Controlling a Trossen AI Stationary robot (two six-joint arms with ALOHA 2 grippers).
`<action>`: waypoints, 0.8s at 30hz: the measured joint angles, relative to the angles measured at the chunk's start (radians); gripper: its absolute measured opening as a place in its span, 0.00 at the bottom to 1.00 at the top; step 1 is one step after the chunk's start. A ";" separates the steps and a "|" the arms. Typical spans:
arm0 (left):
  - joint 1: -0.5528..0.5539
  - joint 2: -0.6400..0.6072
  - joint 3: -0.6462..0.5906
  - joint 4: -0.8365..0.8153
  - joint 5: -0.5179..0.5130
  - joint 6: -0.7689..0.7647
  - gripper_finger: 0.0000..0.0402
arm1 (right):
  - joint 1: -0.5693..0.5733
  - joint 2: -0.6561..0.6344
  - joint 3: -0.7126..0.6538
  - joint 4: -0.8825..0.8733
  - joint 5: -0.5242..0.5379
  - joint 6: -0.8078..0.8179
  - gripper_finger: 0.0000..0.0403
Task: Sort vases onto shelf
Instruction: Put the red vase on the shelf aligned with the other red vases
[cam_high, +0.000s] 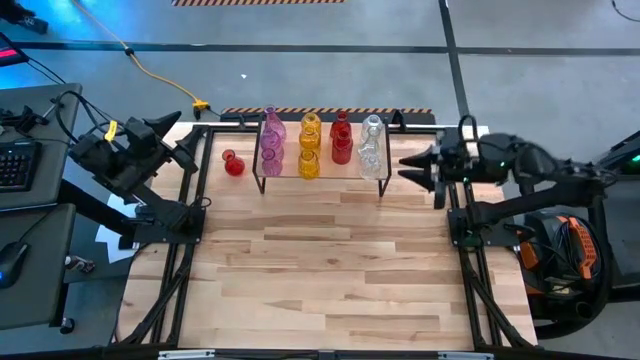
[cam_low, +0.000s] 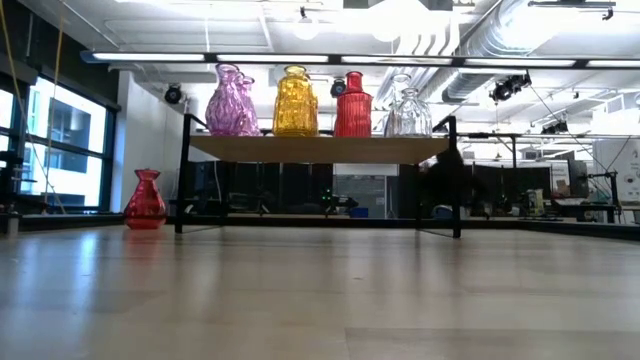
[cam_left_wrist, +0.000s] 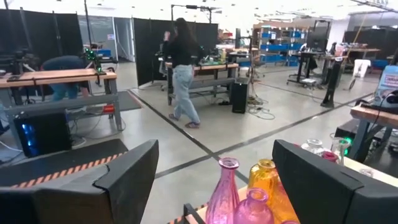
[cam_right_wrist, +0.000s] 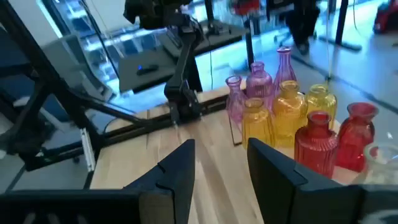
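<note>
Vases on shelf, one red vase left on worktop; both arms pulled back, holding nothing.

Shelf (cam_high: 386, 152) stands at the far edge of the worktop (cam_high: 320, 270), between the two arms. On it, in groups from left to right: pink vases (cam_high: 272, 143), yellow vases (cam_high: 309, 146), red vases (cam_high: 341, 138), clear vases (cam_high: 372, 146). A lone red vase (cam_high: 234, 163) stands upright on the worktop just beside the shelf's left end, apart from its legs. Left end effector (cam_high: 183, 141) hovers off the worktop's far left corner, fingers spread wide, nothing between them; left wrist view looks over the pink and yellow necks into the room, where a person (cam_left_wrist: 181, 71) walks. Right end effector (cam_high: 415, 166) hangs near the shelf's right end, fingers partly open, empty.
</note>
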 joint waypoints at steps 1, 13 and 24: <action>-0.001 -0.005 0.000 0.001 0.000 0.011 0.77 | 0.000 -0.035 -0.074 0.064 0.000 -0.009 0.32; -0.001 -0.016 0.000 0.000 -0.002 0.015 0.77 | -0.003 -0.296 -0.683 0.591 -0.117 -0.042 0.32; 0.000 -0.016 0.000 0.000 -0.001 0.014 0.77 | -0.003 -0.538 -0.948 0.697 -0.186 -0.023 0.32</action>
